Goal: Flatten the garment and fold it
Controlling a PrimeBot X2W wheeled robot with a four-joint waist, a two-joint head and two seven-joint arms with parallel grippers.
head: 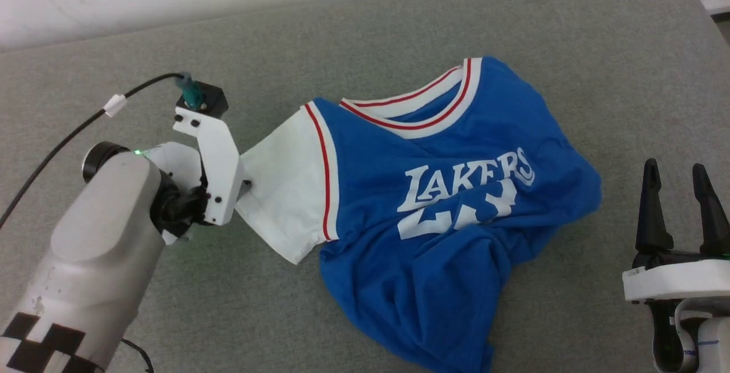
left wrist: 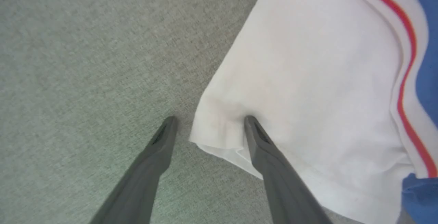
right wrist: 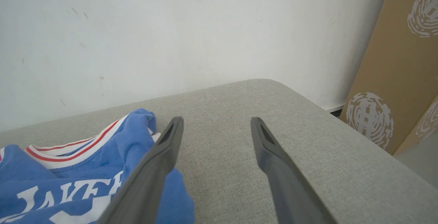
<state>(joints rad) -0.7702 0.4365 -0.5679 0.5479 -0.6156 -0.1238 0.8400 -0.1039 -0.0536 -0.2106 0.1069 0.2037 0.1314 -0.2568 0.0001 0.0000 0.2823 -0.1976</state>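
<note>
1. The right hand (head: 675,166) is raised at the robot's right, fingers apart and empty, just clear of the garment's edge.
2. The left hand (left wrist: 210,117) is spread across the corner of the white sleeve (left wrist: 308,80), one fingertip on the cloth and the other on the grey desk (left wrist: 68,63); it is not clamped.
3. The garment (head: 399,282) lies crumpled mid-desk, lettering up, collar on the far side.
4. A white wall (right wrist: 171,28) rises beyond.
</note>
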